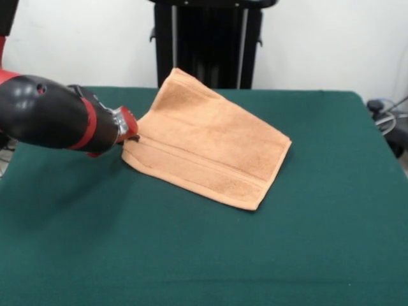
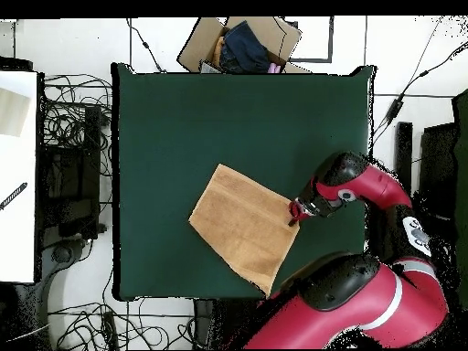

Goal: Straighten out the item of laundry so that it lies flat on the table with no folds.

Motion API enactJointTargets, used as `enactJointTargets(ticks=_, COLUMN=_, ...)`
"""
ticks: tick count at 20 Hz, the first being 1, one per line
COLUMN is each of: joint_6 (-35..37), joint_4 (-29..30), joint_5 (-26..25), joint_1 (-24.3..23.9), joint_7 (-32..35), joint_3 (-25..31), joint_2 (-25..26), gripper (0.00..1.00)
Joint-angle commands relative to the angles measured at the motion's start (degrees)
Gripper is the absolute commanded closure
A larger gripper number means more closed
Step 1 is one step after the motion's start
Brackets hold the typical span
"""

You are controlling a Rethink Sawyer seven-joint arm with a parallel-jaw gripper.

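Near the counter's (image 1: 331, 255) middle lies the towel (image 1: 210, 143), spread but skewed to the edges. At its corner sits the end effector (image 1: 131, 135), apparently touching; whether it grasps the cloth I cannot tell.

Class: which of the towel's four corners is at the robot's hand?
The corner by the woven band, on the front view's left; the hand is right there, unlike the other three corners.
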Motion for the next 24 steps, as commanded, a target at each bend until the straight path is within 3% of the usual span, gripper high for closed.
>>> enactJointTargets(ticks=1, joint_6=-4.27, joint_4=-7.44, joint_5=-4.95, joint_1=-1.68, joint_7=-7.1, joint_3=4.35, joint_2=4.75, gripper=1.0)
enactJointTargets(ticks=24, joint_6=-1.09, joint_4=-11.98, joint_5=-5.43, joint_1=-2.34, joint_7=-9.14, joint_3=5.15, joint_2=7.49, gripper=1.0)
